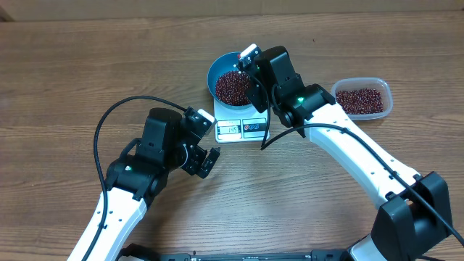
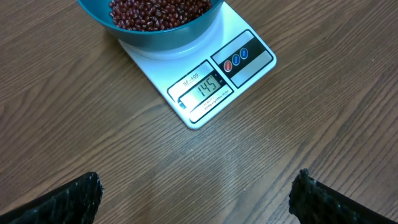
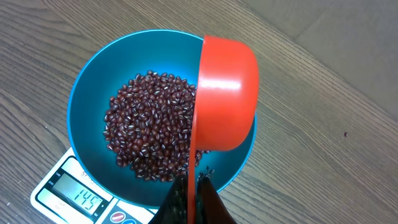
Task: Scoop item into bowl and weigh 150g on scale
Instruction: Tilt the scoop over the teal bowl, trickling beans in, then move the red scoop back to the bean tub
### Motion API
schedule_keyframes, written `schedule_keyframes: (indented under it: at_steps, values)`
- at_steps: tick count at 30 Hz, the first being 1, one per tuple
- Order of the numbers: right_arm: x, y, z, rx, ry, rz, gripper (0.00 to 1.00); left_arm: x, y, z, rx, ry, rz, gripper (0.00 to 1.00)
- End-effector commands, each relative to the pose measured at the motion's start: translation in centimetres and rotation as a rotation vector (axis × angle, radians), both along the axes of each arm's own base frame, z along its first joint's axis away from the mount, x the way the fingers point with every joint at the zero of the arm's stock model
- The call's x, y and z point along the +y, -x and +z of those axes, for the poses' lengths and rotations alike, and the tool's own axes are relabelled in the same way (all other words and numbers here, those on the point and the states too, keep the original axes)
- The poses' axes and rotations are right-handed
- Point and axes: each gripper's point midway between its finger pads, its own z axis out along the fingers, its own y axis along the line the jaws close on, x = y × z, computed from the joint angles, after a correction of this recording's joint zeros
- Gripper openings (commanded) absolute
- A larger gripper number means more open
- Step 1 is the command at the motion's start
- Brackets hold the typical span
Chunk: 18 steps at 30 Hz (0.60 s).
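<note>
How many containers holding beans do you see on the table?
2. The blue bowl sits on the scale at centre; the clear tub stands on the table to its right. The inside of the red scoop is hidden, so it may hold some too.

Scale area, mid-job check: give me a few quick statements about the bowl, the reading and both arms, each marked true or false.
1. The blue bowl sits on the scale. True.
2. The display reads 150. False: it reads 145.
3. The right fingers are shut on the red scoop, which is tipped over the bowl. True.
4. The left fingers hold the clear tub. False: they are open and empty above bare table; the tub lies to the right of the scale.
5. The bowl is empty. False: it holds beans.
</note>
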Motion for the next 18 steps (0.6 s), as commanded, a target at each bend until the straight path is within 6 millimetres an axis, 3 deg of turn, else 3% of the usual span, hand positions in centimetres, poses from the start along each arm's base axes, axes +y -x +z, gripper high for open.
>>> schedule_keyframes:
  at_steps: [1,12,18]
  values:
    - [0.4,-0.7,1.6,-0.037,-0.022,-0.006,0.04,-0.2,0.2,-0.5,0.007,-0.008,-0.027,1.00]
    - [0.6,-0.5,1.7,0.032,-0.164,-0.043,0.04,-0.2,0.2,-0.5,0.007,-0.008,-0.027,1.00]
    - [-1.6,-0.5,4.9,0.057,-0.275,-0.105,0.04,-0.2,0.2,-0.5,0.007,-0.008,-0.027,1.00]
